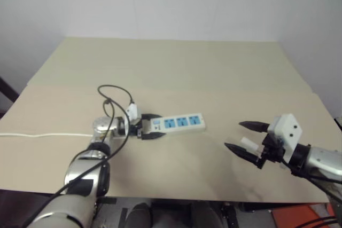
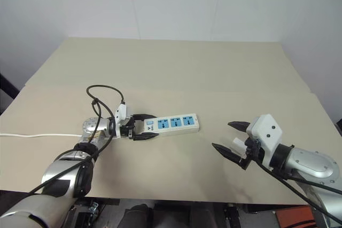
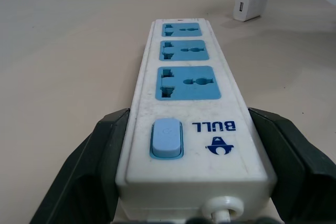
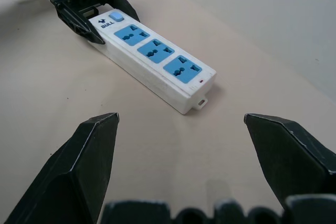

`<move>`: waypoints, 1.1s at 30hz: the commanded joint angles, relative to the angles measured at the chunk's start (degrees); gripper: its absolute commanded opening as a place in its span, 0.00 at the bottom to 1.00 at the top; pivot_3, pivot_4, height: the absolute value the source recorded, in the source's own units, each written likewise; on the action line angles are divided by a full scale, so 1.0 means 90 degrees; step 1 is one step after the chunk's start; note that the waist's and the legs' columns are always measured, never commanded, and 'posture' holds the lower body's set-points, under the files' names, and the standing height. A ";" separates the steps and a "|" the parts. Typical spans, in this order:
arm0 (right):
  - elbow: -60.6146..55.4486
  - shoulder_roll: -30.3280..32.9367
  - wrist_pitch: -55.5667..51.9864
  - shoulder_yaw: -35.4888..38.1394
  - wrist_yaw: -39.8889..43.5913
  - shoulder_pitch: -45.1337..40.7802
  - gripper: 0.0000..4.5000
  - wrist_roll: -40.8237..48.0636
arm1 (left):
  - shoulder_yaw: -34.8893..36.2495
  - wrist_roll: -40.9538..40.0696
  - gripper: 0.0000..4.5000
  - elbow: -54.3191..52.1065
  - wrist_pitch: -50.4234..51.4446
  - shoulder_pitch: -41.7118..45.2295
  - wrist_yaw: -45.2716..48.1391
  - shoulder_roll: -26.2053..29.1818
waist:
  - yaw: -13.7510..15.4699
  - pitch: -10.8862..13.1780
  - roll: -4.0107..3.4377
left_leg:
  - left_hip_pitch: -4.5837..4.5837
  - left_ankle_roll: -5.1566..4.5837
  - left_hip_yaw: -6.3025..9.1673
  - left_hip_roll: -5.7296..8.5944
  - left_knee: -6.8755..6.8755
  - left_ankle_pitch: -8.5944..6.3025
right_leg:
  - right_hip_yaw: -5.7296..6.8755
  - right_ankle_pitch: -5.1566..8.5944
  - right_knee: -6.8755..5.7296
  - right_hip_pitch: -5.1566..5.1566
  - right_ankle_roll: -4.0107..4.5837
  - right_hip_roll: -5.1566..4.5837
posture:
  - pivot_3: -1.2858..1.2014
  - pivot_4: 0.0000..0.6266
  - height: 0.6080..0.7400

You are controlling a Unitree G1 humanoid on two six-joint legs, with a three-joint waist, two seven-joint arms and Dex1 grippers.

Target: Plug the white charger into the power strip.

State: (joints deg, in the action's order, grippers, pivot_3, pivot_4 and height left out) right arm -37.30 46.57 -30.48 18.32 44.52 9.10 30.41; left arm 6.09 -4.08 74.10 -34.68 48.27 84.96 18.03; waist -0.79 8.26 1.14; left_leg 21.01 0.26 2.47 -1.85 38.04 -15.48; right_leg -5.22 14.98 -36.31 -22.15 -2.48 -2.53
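Pinned at its switch end between the black fingers of the left gripper (image 2: pixel 140 129), the power strip (image 2: pixel 172 124) is held flat on the worktop (image 2: pixel 176 68), a little toward the left edge and nearer the near edge than the far one. The jaws are closed against both long sides of the strip, just where the thin cord leaves it. This hold is judged to serve as an anchor, so that the strip cannot slide or tip when a plug is pressed into it. All three blue sockets are left uncovered and facing up, beyond the fingertips.

The right gripper (image 2: pixel 231 141) is held above the worktop toward the near right corner, well apart from the strip, its fingers spread wide and nothing gripped between them. The white charger (image 3: pixel 251 4) is seen in the left wrist view lying on the bare surface past the free end of the strip, apart from it; in the head views a small white piece shows beside the right gripper's fingers, where it is judged to be the same charger.

Open surface lies between the strip's free end and the right gripper, and the far half of the worktop carries nothing. A loop of black cable (image 2: pixel 104 97) rises over the left wrist, clear of the sockets.
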 commanded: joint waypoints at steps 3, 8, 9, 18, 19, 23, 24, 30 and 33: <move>-0.0137 0.0017 -0.0061 0.0077 -0.0086 -0.0040 1.00 0.0057 | -0.0090 0.0121 0.73 0.0033 0.0010 -0.0031 -0.0031 0.0043 | -0.0001 -0.0013 0.0003 | -0.0001 -0.0001 0.0000 0.0000 0.0000 0.0000 | 0.0000 0.0000 -0.0002 0.0001 0.0000 0.0000 | 0.52 0.24 1.00; 0.0167 0.0600 -0.1090 0.0363 0.0050 -0.0341 1.00 0.0566 | -0.0170 0.0076 0.73 -0.0036 -0.0012 -0.0018 0.0424 -0.0033 | -0.0010 -0.0013 0.0002 | 0.0003 -0.0001 0.0001 0.0000 0.0000 0.0000 | 0.0000 0.0000 0.0002 0.0000 0.0000 0.0000 | 0.52 0.24 1.00; 0.0212 0.1010 -0.1486 0.0273 -0.0040 -0.0527 1.00 0.0403 | -0.0198 0.0081 0.73 -0.0048 -0.0018 -0.0011 0.0531 -0.0047 | -0.0010 -0.0013 0.0002 | 0.0003 -0.0001 -0.0001 0.0002 0.0000 0.0000 | -0.0002 0.0000 0.0002 0.0000 0.0000 -0.0001 | 0.52 0.24 1.00; 0.0802 0.3159 -0.3173 -0.1221 0.0526 -0.2643 1.00 0.0290 | -0.0608 0.0102 0.73 -0.0116 -0.0106 -0.0037 0.0838 -0.0154 | 0.0016 -0.0021 -0.0012 | 0.0012 -0.0002 0.0011 -0.0001 0.0004 0.0000 | 0.0010 0.0000 0.0009 -0.0006 0.0003 -0.0002 | 0.52 0.24 1.00; 0.0814 0.3359 -0.3243 -0.1591 0.0689 -0.2978 1.00 0.0192 | -0.0646 0.0089 0.73 -0.0122 -0.0121 -0.0050 0.0838 -0.0177 | 0.0022 -0.0022 -0.0013 | 0.0013 -0.0002 0.0013 -0.0002 0.0005 0.0000 | 0.0014 0.0000 0.0012 -0.0005 0.0002 -0.0003 | 0.52 0.24 1.00; 0.0762 0.3669 -0.3962 -0.3307 0.1267 -0.4633 1.00 -0.0293 | -0.0698 0.0046 0.73 -0.0133 -0.0132 -0.0069 0.0838 -0.0251 | 0.0035 -0.0025 -0.0019 | 0.0019 -0.0002 0.0013 -0.0003 0.0004 0.0000 | 0.0017 0.0001 0.0019 -0.0013 0.0002 -0.0006 | 0.52 0.24 1.00; 0.0762 0.3615 -0.4193 -0.3759 0.1339 -0.5011 1.00 -0.0464 | -0.0705 0.0034 0.73 -0.0138 -0.0135 -0.0069 0.0838 -0.0265 | 0.0034 -0.0025 -0.0019 | 0.0023 -0.0002 0.0016 -0.0003 0.0004 0.0000 | 0.0019 0.0001 0.0021 -0.0012 0.0002 -0.0007 | 0.52 0.24 1.00; 0.1028 0.2953 -0.5254 -0.5507 0.1327 -0.6294 1.00 -0.1115 | -0.0757 -0.0104 0.73 -0.0210 -0.0163 -0.0124 0.0838 -0.0274 | 0.0066 -0.0026 -0.0020 | 0.0030 -0.0001 0.0020 -0.0002 0.0010 0.0000 | 0.0024 0.0001 0.0020 -0.0018 0.0002 -0.0009 | 0.52 0.24 1.00; 0.1186 0.2717 -0.5480 -0.5957 0.1251 -0.6545 1.00 -0.1296 | -0.0776 -0.0131 0.73 -0.0226 -0.0187 -0.0180 0.0838 -0.0247 | 0.0076 -0.0028 -0.0023 | 0.0034 -0.0002 0.0023 -0.0001 0.0011 0.0000 | 0.0025 0.0001 0.0013 -0.0027 0.0002 -0.0009 | 0.52 0.24 1.00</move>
State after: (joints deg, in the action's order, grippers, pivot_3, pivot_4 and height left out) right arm -27.15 70.90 -78.30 -35.00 56.33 -48.33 20.74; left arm 0.85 -6.25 72.02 -35.57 48.14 91.82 16.23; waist -0.11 8.01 0.93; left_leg 21.32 0.25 2.69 -1.87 38.13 -15.47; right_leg -4.98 14.98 -36.20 -22.39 -2.45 -2.61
